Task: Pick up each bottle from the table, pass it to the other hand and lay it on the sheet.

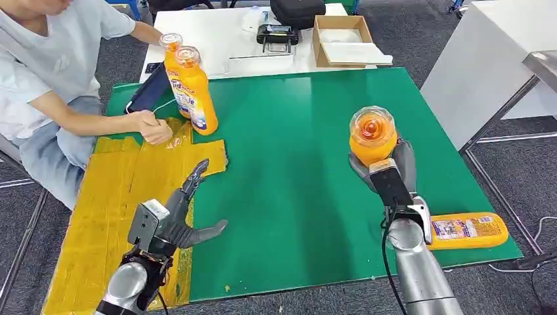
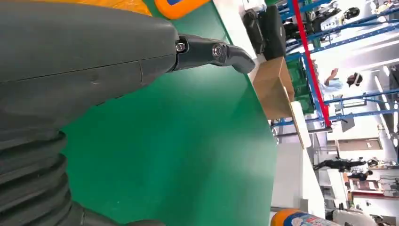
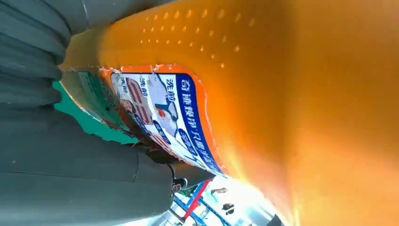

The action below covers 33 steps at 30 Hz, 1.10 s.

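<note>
Gripping an orange bottle, the right hand (left hand spread, empty).

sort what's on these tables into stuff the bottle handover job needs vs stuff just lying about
Belongs to the job:
held bottle in the right hand
left hand, free
lying bottle at the green table's near right edge
two standing bottles

Just lying about:
yellow sheet
cardboard box
black device
black bag
person's hand
</note>
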Each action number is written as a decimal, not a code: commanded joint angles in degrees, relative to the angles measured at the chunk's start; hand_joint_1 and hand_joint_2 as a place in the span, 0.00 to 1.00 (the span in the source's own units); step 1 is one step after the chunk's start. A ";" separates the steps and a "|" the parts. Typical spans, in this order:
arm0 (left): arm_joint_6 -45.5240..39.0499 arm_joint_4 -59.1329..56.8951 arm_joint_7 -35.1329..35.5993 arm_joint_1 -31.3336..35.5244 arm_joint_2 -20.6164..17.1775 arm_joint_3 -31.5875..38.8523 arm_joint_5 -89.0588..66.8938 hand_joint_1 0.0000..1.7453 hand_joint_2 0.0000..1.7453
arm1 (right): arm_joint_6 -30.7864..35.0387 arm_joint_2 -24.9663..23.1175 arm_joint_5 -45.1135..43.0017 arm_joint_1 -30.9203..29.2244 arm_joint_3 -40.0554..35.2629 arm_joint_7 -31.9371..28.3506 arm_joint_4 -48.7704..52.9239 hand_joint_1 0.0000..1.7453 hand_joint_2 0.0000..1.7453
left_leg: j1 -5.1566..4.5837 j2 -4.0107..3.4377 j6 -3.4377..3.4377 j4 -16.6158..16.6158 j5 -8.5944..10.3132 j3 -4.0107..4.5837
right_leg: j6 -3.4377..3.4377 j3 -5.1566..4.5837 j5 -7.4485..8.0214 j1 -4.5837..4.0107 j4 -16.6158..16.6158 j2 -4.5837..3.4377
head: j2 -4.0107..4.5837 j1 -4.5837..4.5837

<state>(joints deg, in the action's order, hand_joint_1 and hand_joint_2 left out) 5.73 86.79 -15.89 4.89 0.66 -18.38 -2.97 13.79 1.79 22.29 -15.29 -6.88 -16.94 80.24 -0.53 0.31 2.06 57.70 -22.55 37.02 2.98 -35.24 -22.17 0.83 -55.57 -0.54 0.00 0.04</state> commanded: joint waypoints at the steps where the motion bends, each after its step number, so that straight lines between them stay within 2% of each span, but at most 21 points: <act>1: 0.16 -1.42 -0.25 1.33 -0.48 -1.91 0.40 0.00 1.00 | -6.96 -3.05 -7.45 0.55 0.15 -1.46 0.22 1.00 1.00 | 0.04 -0.01 -0.12 0.00 -0.07 -0.14 | -0.10 0.13 -0.06 -0.04 0.00 0.03 | 0.00 0.00; 3: 0.27 -1.33 -0.52 1.55 -0.51 -2.62 0.65 0.00 1.00 | -10.49 -4.01 -11.18 1.14 -1.16 -1.63 -0.49 1.00 1.00 | 0.08 -0.02 -0.24 0.05 -0.23 -0.39 | -0.20 0.38 -0.21 -0.10 -0.05 0.07 | 0.00 0.00; 4: 0.28 -1.37 -0.57 1.75 -0.42 -3.00 0.71 0.00 1.00 | -11.46 -4.79 -11.78 1.35 -2.36 -1.51 -1.36 1.00 1.00 | 0.05 -0.01 -0.12 0.00 -0.08 -0.16 | -0.10 0.15 -0.07 -0.05 0.01 0.04 | 0.00 -0.02; 8: 0.40 -3.01 -0.21 3.11 0.33 -4.22 2.31 0.00 1.00 | -13.51 -7.35 -12.20 0.13 -8.20 -1.09 -6.95 1.00 1.00 | 0.07 -0.15 -0.15 0.01 -0.11 -0.20 | -0.13 0.16 -0.05 -0.08 0.01 -0.07 | 0.00 0.00; 13: 0.33 -3.20 -0.22 3.44 0.26 -4.97 2.66 0.00 1.00 | -13.27 -7.77 -13.06 -0.54 -9.34 -1.38 -8.46 1.00 1.00 | 0.10 -0.09 -0.13 -0.02 -0.07 -0.17 | -0.12 0.12 -0.06 -0.08 0.02 -0.01 | 0.00 0.00; 17: 0.32 -3.24 -0.48 4.50 0.64 -6.25 3.67 0.00 1.00 | -16.95 -9.49 -16.60 -1.51 -11.91 -0.78 -12.15 1.00 1.00 | 0.10 -0.09 -0.14 0.00 -0.09 -0.21 | -0.12 0.18 -0.08 -0.08 0.03 -0.02 | 0.00 0.00; 25: -0.60 -3.71 -0.72 6.42 0.60 -9.12 5.12 0.00 1.00 | -18.23 -10.77 -18.97 -3.50 -17.89 -1.59 -16.81 1.00 1.00 | 0.10 -0.10 -0.17 0.00 -0.09 -0.18 | -0.14 0.15 -0.07 -0.08 0.00 -0.03 | 0.00 -0.02; 31: -0.91 -4.32 -0.85 7.38 0.61 -10.46 5.74 0.00 1.00 | -16.04 -11.78 -18.37 -4.44 -21.36 -1.60 -20.26 1.00 1.00 | 0.09 -0.10 -0.14 -0.03 -0.06 -0.15 | -0.11 0.10 -0.05 -0.08 0.02 -0.02 | 0.00 0.00; 33: -0.87 -4.62 -0.89 7.95 0.68 -11.33 5.77 0.00 1.00 | -17.92 -11.91 -19.77 -5.17 -22.69 -1.23 -22.07 1.00 1.00 | 0.10 -0.09 -0.15 -0.02 -0.07 -0.18 | -0.12 0.15 -0.06 -0.09 0.03 -0.01 | 0.00 -0.02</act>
<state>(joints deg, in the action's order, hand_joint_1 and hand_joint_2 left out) 4.79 86.55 -16.79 9.38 1.90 -26.27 2.45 -2.69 -9.95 4.15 -16.06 -23.87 -18.47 67.72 -0.48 0.26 2.02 57.68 -22.55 37.06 2.95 -35.31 -22.18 0.80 -55.58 -0.56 0.00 0.02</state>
